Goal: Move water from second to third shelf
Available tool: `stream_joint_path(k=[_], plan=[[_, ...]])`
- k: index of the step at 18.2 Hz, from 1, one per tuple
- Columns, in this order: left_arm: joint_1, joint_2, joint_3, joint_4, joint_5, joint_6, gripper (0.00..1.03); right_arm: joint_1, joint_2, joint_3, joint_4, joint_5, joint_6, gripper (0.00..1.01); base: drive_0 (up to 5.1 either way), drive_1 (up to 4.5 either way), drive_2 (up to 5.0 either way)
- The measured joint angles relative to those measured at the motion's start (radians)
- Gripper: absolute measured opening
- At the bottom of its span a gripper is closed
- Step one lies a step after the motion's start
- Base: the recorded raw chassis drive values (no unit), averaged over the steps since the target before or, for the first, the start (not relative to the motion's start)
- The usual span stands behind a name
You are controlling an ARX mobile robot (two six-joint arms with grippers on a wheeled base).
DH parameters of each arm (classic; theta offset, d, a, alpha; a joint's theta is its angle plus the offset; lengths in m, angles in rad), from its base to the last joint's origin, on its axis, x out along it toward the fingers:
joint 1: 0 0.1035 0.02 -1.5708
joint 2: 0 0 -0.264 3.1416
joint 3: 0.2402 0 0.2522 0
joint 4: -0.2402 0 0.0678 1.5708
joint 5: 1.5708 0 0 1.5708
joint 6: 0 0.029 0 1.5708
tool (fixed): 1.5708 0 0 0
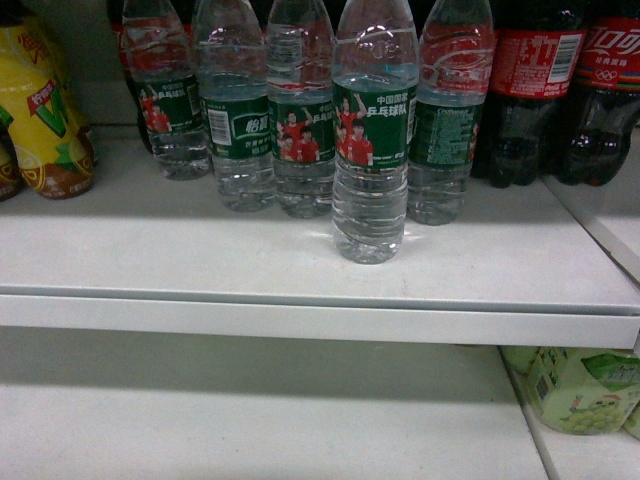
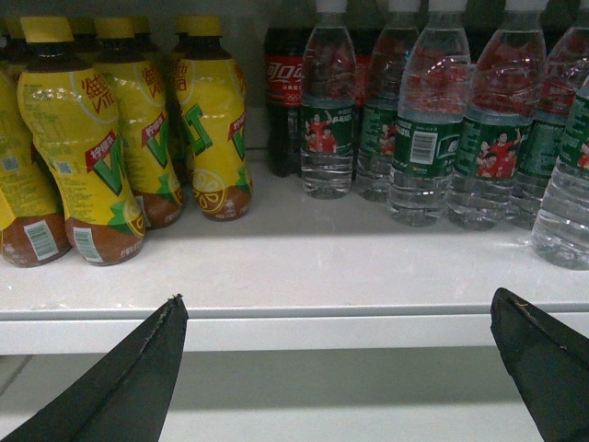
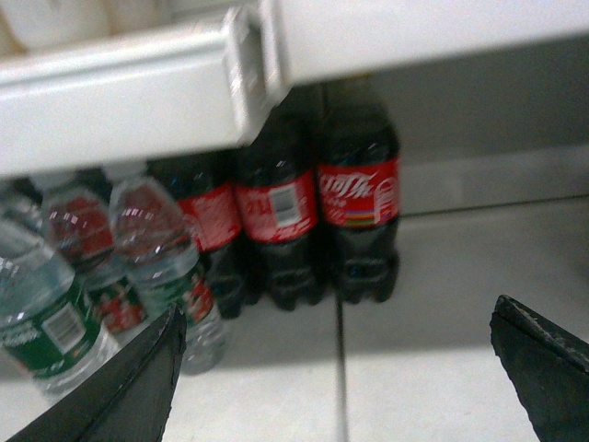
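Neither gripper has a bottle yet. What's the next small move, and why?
Probably ease the right gripper forward and to the left, toward the water bottle standing alone in front of the row. Its jaws are spread wide and empty, and that front bottle has free space around it. The left gripper faces bottles farther back instead.
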Motion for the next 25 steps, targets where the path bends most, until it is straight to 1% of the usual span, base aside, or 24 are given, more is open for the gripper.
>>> stream_joint_path(k=[1, 2, 3, 4, 5, 7, 9, 11, 12, 14, 15, 18, 19, 20, 21, 22, 25], plan=[[0.000, 0.000, 0.000, 0.000, 0.000, 0.000, 0.98, 0.047, 0.053, 0.000, 0.032, 0.022, -0.015, 0.98, 0.0, 0.00, 0.0], [0.000, 0.000, 0.000, 0.000, 0.000, 0.000, 0.98, 0.117, 0.135, 0.000, 0.078, 0.033, -0.035, 0.98, 0.0, 0.00, 0.0], [0.000, 0.000, 0.000, 0.000, 0.000, 0.000, 0.98, 0.188, 0.220, 0.003, 0.125, 0.056, -0.060, 0.98, 0.0, 0.00, 0.0], [0.000, 0.000, 0.000, 0.000, 0.000, 0.000, 0.98, 0.251, 0.311, 0.022, 0.169, 0.060, -0.081, 0.98, 0.0, 0.00, 0.0], [0.000, 0.000, 0.000, 0.000, 0.000, 0.000, 0.98, 0.297, 0.385, 0.053, 0.183, 0.076, -0.098, 0.98, 0.0, 0.00, 0.0], [0.000, 0.000, 0.000, 0.000, 0.000, 0.000, 0.98, 0.366, 0.494, 0.108, 0.201, 0.074, -0.111, 0.98, 0.0, 0.00, 0.0], [0.000, 0.000, 0.000, 0.000, 0.000, 0.000, 0.98, 0.429, 0.607, 0.179, 0.199, 0.041, -0.113, 0.98, 0.0, 0.00, 0.0], [0.000, 0.000, 0.000, 0.000, 0.000, 0.000, 0.98, 0.464, 0.674, 0.234, 0.185, 0.018, -0.108, 0.98, 0.0, 0.00, 0.0], [0.000, 0.000, 0.000, 0.000, 0.000, 0.000, 0.98, 0.474, 0.696, 0.260, 0.182, -0.007, -0.097, 0.98, 0.0, 0.00, 0.0], [0.000, 0.000, 0.000, 0.000, 0.000, 0.000, 0.98, 0.491, 0.709, 0.320, 0.163, -0.020, -0.061, 0.98, 0.0, 0.00, 0.0], [0.000, 0.000, 0.000, 0.000, 0.000, 0.000, 0.98, 0.489, 0.726, 0.351, 0.141, -0.019, -0.042, 0.98, 0.0, 0.00, 0.0], [0.000, 0.000, 0.000, 0.000, 0.000, 0.000, 0.98, 0.489, 0.756, 0.393, 0.091, -0.015, 0.008, 0.98, 0.0, 0.00, 0.0], [0.000, 0.000, 0.000, 0.000, 0.000, 0.000, 0.98, 0.489, 0.762, 0.408, 0.076, -0.008, 0.022, 0.98, 0.0, 0.00, 0.0], [0.000, 0.000, 0.000, 0.000, 0.000, 0.000, 0.98, 0.489, 0.768, 0.435, 0.054, 0.012, 0.035, 0.98, 0.0, 0.00, 0.0], [0.000, 0.000, 0.000, 0.000, 0.000, 0.000, 0.98, 0.489, 0.775, 0.454, 0.044, 0.024, 0.042, 0.98, 0.0, 0.00, 0.0], [0.000, 0.000, 0.000, 0.000, 0.000, 0.000, 0.98, 0.489, 0.781, 0.474, 0.037, 0.029, 0.056, 0.98, 0.0, 0.00, 0.0], [0.000, 0.000, 0.000, 0.000, 0.000, 0.000, 0.98, 0.490, 0.801, 0.509, 0.016, 0.055, 0.065, 0.98, 0.0, 0.00, 0.0]])
